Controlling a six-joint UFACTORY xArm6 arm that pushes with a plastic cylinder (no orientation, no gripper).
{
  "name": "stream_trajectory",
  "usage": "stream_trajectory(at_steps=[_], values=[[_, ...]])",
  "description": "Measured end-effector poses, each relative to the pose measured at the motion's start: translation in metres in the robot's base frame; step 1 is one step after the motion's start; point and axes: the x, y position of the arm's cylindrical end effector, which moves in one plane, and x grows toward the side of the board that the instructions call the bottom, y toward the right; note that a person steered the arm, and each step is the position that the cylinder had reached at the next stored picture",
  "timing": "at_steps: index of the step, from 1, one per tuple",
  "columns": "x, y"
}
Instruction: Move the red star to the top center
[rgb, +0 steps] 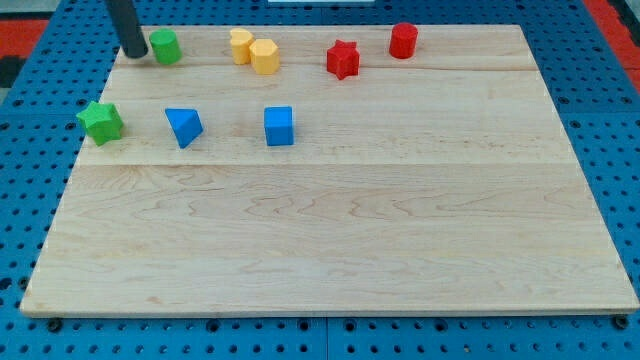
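Observation:
The red star (343, 59) lies near the view's top, a little right of centre on the wooden board (330, 240). A red cylinder (403, 40) stands to its upper right. Two yellow blocks touch each other to its left: one (241, 45) and a hexagonal one (265, 56). My tip (133, 54) is at the view's top left, just left of the green cylinder (165, 46), far left of the red star.
A green star (101, 122) sits at the left edge. A blue triangle (184, 126) and a blue cube (279, 126) lie below the yellow blocks. Blue pegboard surrounds the board.

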Motion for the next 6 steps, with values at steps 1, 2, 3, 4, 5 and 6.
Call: stream_trajectory(at_steps=[1,2,3,4,5,6], values=[[0.034,0.101],[0.038,0.237],[0.025,0.316],[-0.021,0.303],[-0.009,0.265],[0.019,0.252]])
